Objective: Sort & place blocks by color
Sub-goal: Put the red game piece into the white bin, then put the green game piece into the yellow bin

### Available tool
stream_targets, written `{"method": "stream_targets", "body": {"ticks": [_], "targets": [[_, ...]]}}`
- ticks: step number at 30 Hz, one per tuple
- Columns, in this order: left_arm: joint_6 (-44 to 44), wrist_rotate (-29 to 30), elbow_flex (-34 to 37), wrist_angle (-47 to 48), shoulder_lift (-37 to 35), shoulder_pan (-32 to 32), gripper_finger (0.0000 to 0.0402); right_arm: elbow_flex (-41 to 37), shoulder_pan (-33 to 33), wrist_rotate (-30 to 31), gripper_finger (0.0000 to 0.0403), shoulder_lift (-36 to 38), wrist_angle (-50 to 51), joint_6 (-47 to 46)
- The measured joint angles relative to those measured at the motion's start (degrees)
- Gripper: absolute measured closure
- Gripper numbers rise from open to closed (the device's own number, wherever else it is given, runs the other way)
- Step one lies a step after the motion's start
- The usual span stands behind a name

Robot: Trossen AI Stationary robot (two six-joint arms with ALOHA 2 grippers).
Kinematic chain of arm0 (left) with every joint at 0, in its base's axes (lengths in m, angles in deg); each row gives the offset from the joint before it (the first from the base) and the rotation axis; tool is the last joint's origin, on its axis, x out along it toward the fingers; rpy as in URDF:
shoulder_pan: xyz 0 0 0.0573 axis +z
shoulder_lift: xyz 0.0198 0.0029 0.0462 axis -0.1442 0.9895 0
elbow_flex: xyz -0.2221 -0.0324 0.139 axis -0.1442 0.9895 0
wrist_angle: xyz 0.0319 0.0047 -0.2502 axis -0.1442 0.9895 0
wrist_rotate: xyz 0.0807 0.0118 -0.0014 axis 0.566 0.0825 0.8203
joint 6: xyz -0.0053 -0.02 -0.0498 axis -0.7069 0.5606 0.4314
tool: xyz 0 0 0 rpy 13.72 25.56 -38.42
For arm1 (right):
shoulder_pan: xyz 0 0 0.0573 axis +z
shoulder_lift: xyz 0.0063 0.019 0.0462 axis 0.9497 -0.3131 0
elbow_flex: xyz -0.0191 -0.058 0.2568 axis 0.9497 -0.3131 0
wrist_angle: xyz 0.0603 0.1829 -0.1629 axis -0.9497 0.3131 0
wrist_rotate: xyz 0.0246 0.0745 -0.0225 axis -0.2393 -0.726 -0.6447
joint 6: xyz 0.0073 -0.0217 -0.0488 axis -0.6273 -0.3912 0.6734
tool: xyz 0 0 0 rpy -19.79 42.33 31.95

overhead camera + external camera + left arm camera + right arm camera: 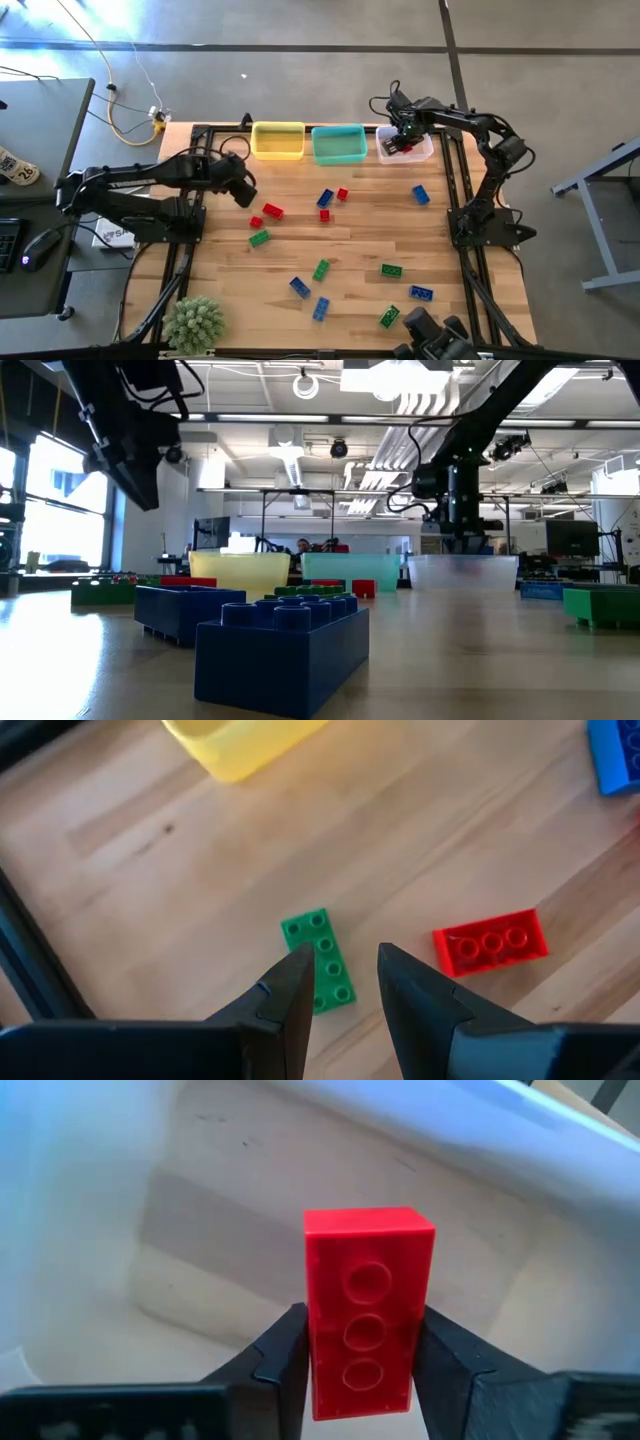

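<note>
bench (350, 290), near edge: loose blocks not yet sorted — a green block (389, 317), a blue block (421, 293), a second blue block (321, 308), a third blue block (299, 287), another green block (391, 270) and one more green block (321, 269).

bench, middle band: a green block (321, 960) and a red block (490, 941) lying near each other by the left arm; a small red block (324, 215), a blue block (325, 198), a small red block (343, 194) and a blue block (420, 194) toward the right.

left gripper (338, 982): hovers above the bench over the green block; fingers (285, 1000) stand a narrow gap apart, holding nothing and touching nothing.

far edge, three bins in a row: yellow bin (278, 141), teal bin (338, 144), clear bin (420, 152). the yellow and teal bins show no blocks inside from above.

right gripper (358, 1355): inside the clear bin, fingers (285, 1355) pressed against both long sides of a red brick (367, 1310), which stands on end between them, apparently just above the bin floor; not yet let go.

progress, as judged: early. one red brick is at the point of delivery; about a dozen blocks of all three colours lie unsorted on the bench. most of the work is left.
</note>
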Motion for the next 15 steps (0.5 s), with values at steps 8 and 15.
{"method": "stream_targets", "body": {"ticks": [8, 15], "targets": [[6.4, -1.0, 0.0, 1.5, 3.1, 0.0, 0.0297, 0.0, 0.0, 2.2, 0.0189, 0.0, -0.2, 0.0], [6.5, -4.2, 0.0, 4.2, 6.2, 0.0, 0.0273, 0.5, 0.0, 2.2, 0.0177, 0.0, 0.2, 0.5]]}}
